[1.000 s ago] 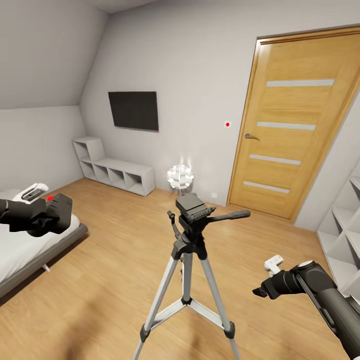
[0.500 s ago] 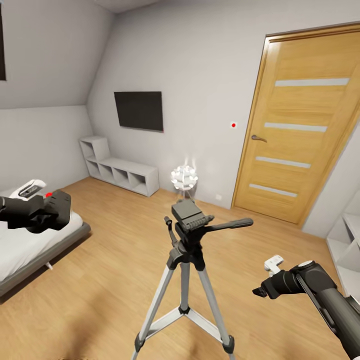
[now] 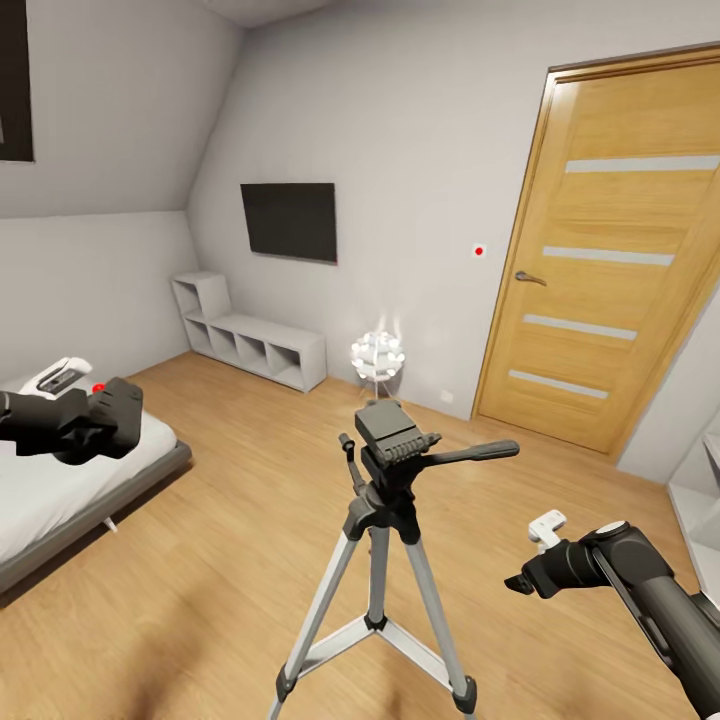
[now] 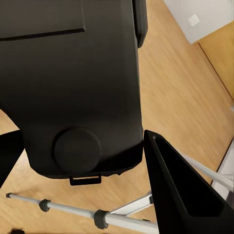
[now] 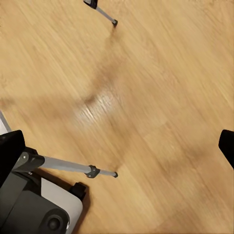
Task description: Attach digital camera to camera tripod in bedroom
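Holding the digital camera (image 3: 112, 408) clamped in your left tool (image 3: 82, 425), well left of the camera tripod (image 3: 385, 470); right tool (image 3: 528, 580) spread, empty. Risk: a fast swing clips the pan handle (image 3: 470, 452), toppling it.

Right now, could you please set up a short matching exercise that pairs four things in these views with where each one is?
Things:
1. digital camera
2. camera tripod
3. wall TV
4. right gripper

Places:
A. hanging on the grey wall
B. hovering over the floor, holding nothing
C. held in the left gripper, over the bed
D. standing on the wood floor, in front of the robot

Pairs: 1-C, 2-D, 3-A, 4-B
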Motion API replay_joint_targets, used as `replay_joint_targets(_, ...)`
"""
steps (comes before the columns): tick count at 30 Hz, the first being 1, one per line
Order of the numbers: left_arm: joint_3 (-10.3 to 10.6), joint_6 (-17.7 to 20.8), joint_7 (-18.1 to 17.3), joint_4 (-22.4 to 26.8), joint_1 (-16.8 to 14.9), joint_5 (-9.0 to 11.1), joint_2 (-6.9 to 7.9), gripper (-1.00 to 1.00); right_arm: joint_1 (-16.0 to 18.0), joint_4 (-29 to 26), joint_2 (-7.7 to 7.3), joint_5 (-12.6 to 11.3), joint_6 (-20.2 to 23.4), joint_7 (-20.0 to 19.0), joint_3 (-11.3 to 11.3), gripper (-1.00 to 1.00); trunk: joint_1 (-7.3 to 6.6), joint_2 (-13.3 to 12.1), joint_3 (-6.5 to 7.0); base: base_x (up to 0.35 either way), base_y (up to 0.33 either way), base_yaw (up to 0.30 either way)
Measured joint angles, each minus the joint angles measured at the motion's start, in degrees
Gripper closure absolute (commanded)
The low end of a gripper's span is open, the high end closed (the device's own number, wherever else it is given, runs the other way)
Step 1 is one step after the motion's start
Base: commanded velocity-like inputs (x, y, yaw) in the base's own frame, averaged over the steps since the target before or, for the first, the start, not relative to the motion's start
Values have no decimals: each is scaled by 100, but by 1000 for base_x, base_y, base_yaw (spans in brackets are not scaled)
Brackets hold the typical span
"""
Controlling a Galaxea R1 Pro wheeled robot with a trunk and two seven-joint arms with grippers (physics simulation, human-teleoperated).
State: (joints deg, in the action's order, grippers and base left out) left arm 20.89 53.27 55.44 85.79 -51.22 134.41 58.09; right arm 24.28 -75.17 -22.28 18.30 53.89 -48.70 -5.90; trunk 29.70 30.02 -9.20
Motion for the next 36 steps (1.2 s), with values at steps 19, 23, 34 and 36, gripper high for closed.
replay_joint_targets(19,-166,73,-206,290,-701,3,-165,100,0,34,7,-148,-197,-72,1,-100,0,0,0,0,0,1)
replay_joint_targets(23,-173,156,-307,393,-1051,-83,-426,100,-8,101,26,-371,-669,-82,-2,-100,0,0,0,0,0,0)
replay_joint_targets(34,-50,586,-591,295,-2388,59,-1546,100,-107,738,32,-1376,-2675,-805,-13,-100,0,0,0,0,0,0)
replay_joint_targets(36,12,607,-811,268,-2465,59,-1621,100,-127,804,33,-1406,-2938,-1036,-11,-100,0,0,0,0,0,0)
